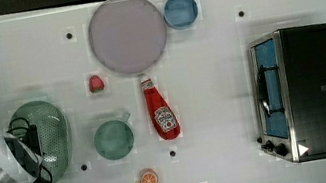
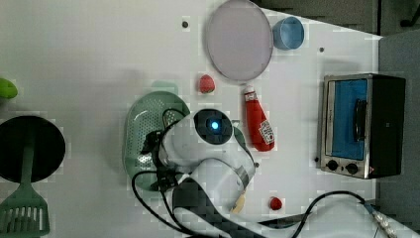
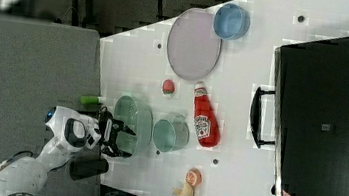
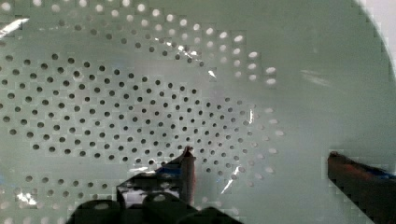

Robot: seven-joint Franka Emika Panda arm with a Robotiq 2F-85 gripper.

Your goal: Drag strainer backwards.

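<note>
The pale green oval strainer (image 1: 53,128) lies at the top view's left, beside the round green mug (image 1: 113,140). It also appears in the left view (image 2: 143,119) and the right view (image 3: 137,116), and its holed bowl (image 4: 140,102) fills the wrist view. My gripper (image 1: 33,145) hangs over the strainer's near part, partly hiding it. In the wrist view my gripper (image 4: 273,175) is open, one finger (image 4: 187,170) low over the holed bottom and the other over the smooth wall. Whether they touch the plastic I cannot tell.
A ketchup bottle (image 1: 161,112) lies past the mug, with a lilac plate (image 1: 127,34), a blue bowl (image 1: 181,10) and a strawberry (image 1: 95,83) nearby. A toaster oven (image 1: 318,89) stands at the top view's right. A black pan (image 2: 29,148) and a green spatula (image 2: 22,213) sit at the left view's left.
</note>
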